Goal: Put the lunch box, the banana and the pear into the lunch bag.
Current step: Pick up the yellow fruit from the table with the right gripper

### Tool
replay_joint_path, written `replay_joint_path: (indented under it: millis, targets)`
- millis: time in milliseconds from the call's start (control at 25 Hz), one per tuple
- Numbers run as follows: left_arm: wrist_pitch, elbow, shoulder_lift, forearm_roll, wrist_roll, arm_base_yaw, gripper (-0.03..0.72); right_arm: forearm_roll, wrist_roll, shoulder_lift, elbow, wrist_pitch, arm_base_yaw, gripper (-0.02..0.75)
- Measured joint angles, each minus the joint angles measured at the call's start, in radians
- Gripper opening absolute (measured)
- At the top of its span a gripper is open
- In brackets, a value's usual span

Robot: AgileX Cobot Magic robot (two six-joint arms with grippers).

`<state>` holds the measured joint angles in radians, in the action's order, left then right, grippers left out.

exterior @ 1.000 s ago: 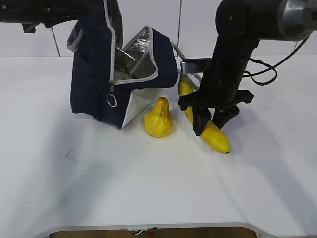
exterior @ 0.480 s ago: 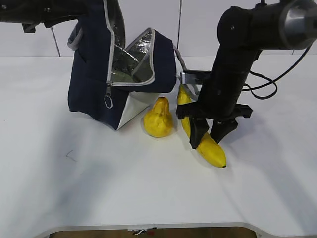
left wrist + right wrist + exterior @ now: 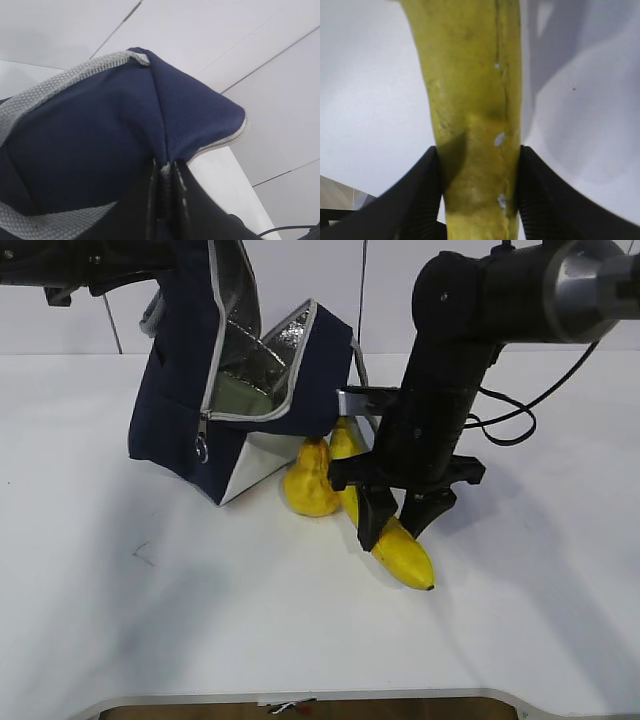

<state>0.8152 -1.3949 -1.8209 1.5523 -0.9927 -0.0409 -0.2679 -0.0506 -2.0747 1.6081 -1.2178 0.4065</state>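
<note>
The navy lunch bag (image 3: 175,415) is held tilted, its mouth open toward the right and its silvery lining (image 3: 285,340) showing. My left gripper (image 3: 165,175) is shut on the bag's top edge (image 3: 150,105), pinching the fabric. A pale green surface (image 3: 240,395), probably the lunch box lid, shows inside the mouth. The squat yellow pear (image 3: 308,485) sits on the table by the bag's white corner. My right gripper (image 3: 392,525) is shut on the long banana (image 3: 405,558) at mid-length; the right wrist view shows the black fingers (image 3: 420,192) pressing both sides of the banana (image 3: 475,95). The banana's stem end lies beside the pear.
The white table (image 3: 200,620) stretches out in front of the bag and fruit, with its front edge (image 3: 300,695) near the bottom of the exterior view. A black cable (image 3: 520,400) hangs behind the right arm. A panelled wall stands behind.
My right gripper has carried the banana left, toward the pear and bag. The bag has shifted left and tilted more. The pear has moved slightly left.
</note>
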Motion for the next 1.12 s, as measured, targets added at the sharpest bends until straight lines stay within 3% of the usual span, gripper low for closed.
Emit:
replay_joint_path:
  millis: [1120]
  targets:
    - [-0.002,0.0,0.0,0.012,-0.001,0.0,0.018,-0.097,-0.002,0.095,-0.161,0.004,0.0,0.363]
